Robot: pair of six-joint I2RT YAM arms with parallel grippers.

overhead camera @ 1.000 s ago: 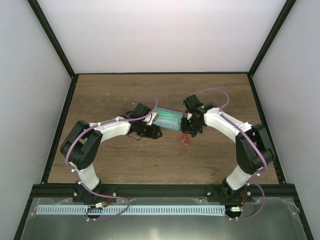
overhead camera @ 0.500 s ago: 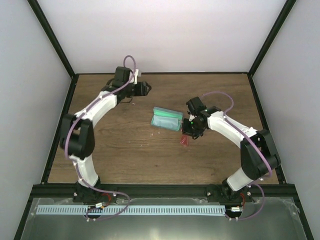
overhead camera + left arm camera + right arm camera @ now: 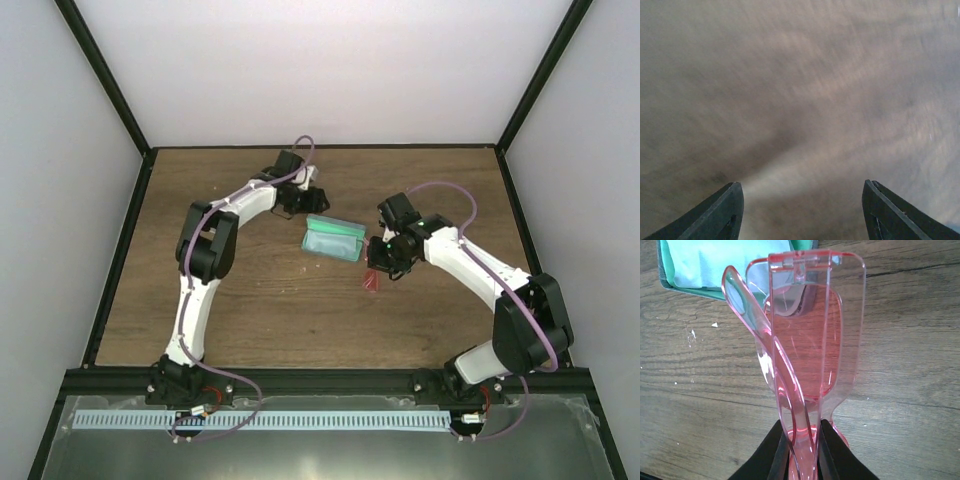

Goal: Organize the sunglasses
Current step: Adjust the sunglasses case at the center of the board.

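The red translucent sunglasses are folded and pinched between the fingers of my right gripper, which is shut on them just above the wooden table. In the top view they show as a small red shape below the right gripper. The open case with green lining and a light blue cloth inside lies just left of them. My left gripper is near the far side of the table, above-left of the case. Its wrist view is blurred, with the fingers wide apart and empty.
A black frame edges the wooden table, with white walls behind and at the sides. The arm bases sit at the near edge.
My left arm swung from beside the case to the far side of the table, then back right toward the case's upper left. My right gripper has barely moved with the sunglasses.
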